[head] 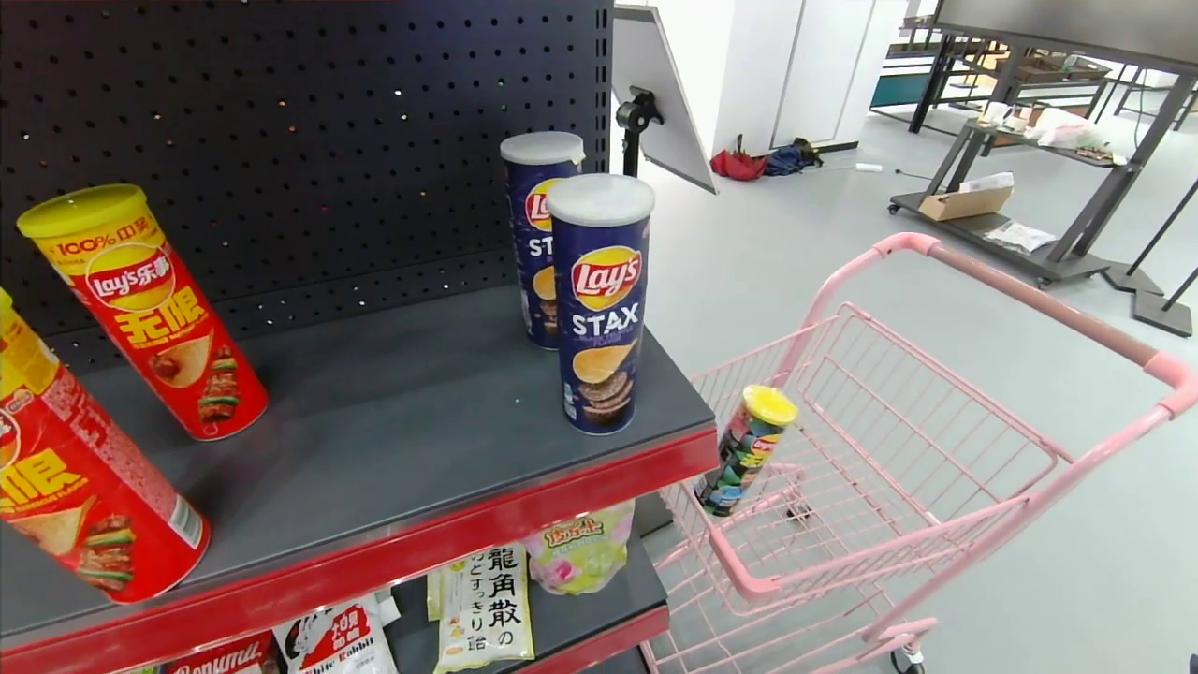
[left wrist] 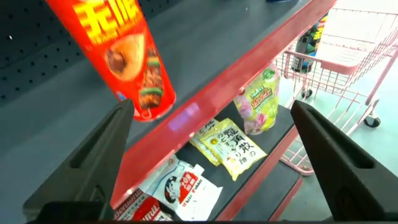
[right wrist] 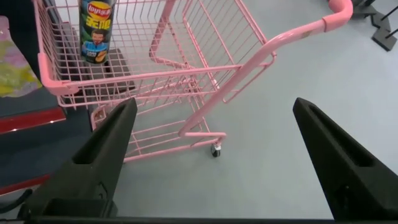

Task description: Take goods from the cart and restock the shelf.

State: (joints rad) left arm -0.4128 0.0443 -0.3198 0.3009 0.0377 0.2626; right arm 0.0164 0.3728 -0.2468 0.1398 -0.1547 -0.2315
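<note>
1. Pink wire shopping cart (head: 936,440) stands on the grey floor (head: 1029,562), right of the shelf and close to it.
2. Dark multicoloured chip can with yellow lid (head: 746,451) is inside the cart basket, lid up, in the corner nearest the shelf. It looks slightly tilted in the head view and roughly upright in the right wrist view (right wrist: 97,31). Nothing grips it.
3. Dark grey shelf board with red front edge (head: 374,440) has a black pegboard back panel (head: 281,140) behind it.
4. Two blue chip cans with white lids stand upright at the right end of the board. The near blue can (head: 599,309) is by the front edge. The far blue can (head: 535,225) is just behind it and partly hidden; cannot tell if they touch.
5. Two red chip cans with yellow lids stand on the left, well apart from the blue ones. The far red can (head: 150,309) is towards the pegboard. The near red can (head: 75,487) is cut off by the left picture edge.
6. Lower shelf under the board holds a white-and-yellow snack bag (head: 482,608), a pale green-and-pink snack bag (head: 580,552) and a white snack bag (head: 337,641).
7. Left gripper (left wrist: 211,106) has its fingers spread wide and holds nothing. It sits in front of the red shelf edge, near a red can.
8. Right gripper (right wrist: 214,101) has its fingers spread wide and holds nothing. It sits over the floor beside the cart, apart from the can in the basket.
</note>
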